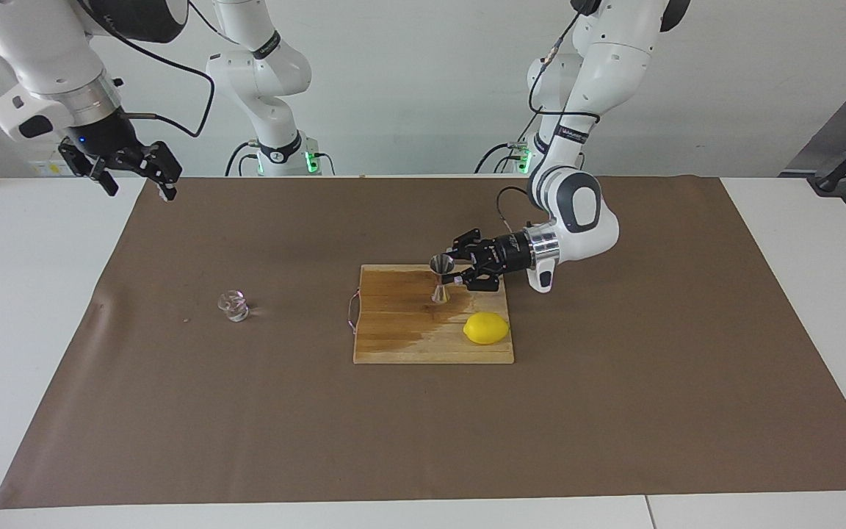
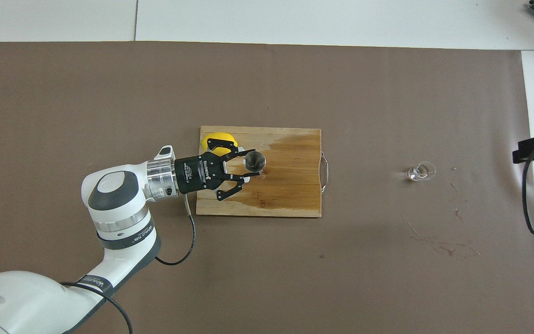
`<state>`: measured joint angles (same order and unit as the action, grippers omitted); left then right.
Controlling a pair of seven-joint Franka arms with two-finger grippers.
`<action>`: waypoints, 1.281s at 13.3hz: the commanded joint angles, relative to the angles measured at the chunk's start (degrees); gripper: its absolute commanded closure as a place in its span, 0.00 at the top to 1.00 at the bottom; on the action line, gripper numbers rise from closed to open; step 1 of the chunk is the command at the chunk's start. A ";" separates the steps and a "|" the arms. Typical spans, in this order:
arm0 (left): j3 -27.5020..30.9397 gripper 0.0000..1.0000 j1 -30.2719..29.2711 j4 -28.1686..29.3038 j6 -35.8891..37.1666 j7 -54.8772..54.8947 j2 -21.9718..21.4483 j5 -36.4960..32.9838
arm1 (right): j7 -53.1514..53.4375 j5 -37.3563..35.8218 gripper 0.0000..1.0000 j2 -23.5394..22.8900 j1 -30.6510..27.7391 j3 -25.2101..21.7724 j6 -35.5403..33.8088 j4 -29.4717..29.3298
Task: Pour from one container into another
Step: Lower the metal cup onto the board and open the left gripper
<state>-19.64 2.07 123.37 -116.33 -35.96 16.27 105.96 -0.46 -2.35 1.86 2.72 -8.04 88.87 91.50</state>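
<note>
The silver hourglass jigger [image 1: 441, 280] [image 2: 254, 161] is held upright in the air above the wooden cutting board [image 1: 401, 342] [image 2: 295, 190]. My left gripper [image 1: 452, 272] [image 2: 248, 164] reaches in level from the left arm's end and is shut on the jigger's upper cup. The tiny clear glass cup [image 1: 233, 306] [image 2: 420, 172] stands alone on the brown mat toward the right arm's end, apart from both grippers. My right gripper [image 1: 140, 188] hangs open and empty, high over the mat's corner near the right arm's base. The right arm waits.
A yellow lemon [image 1: 486, 328] [image 2: 218, 139] lies on the board, farther from the robots than the left gripper. Part of the board is dark and wet. Dried spill marks [image 2: 443, 246] stain the brown mat [image 1: 614, 411] near the glass cup.
</note>
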 commanded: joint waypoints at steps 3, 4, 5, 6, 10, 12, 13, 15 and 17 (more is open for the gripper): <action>1.18 0.41 3.28 -3.30 -1.36 5.01 5.07 3.37 | -1.65 -0.99 1.00 0.43 -0.34 -0.04 -0.27 -0.18; 1.88 0.41 4.07 -3.74 -1.18 6.07 5.79 3.64 | -2.00 -0.99 1.00 0.43 -0.43 -0.13 -0.27 -0.27; 3.01 0.41 5.21 -4.18 -1.18 6.26 6.32 4.07 | -2.79 -0.99 1.00 0.43 -0.52 -0.22 -0.27 -0.27; 4.77 0.41 7.14 -4.79 -0.92 6.34 6.93 4.51 | -3.06 -0.99 1.00 0.43 -0.69 -0.22 -0.27 -0.27; 9.18 0.41 11.29 -5.59 -0.48 6.43 7.55 5.57 | -3.06 -0.90 1.00 0.34 -0.70 -0.22 0.08 -0.27; 9.27 0.41 11.29 -5.59 -0.48 7.31 8.16 5.57 | -2.97 -0.90 1.00 0.34 -0.70 -0.22 -0.18 -0.27; 9.27 0.41 11.29 -5.59 -0.48 7.31 8.25 5.57 | -2.88 -0.90 1.00 0.34 -0.70 -0.22 -0.18 -0.27; 9.27 0.42 11.29 -5.59 -0.48 7.31 8.34 5.57 | -3.06 -0.81 1.00 0.25 -0.78 -0.22 0.08 -0.27; 9.27 0.42 11.29 -5.68 -0.57 7.31 8.60 5.57 | -2.97 -0.90 1.00 0.17 -0.78 -0.22 -0.01 -0.27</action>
<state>-11.52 12.06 118.64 -116.98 -29.56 23.70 110.19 -1.91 -2.59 1.87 2.55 -8.42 88.87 91.34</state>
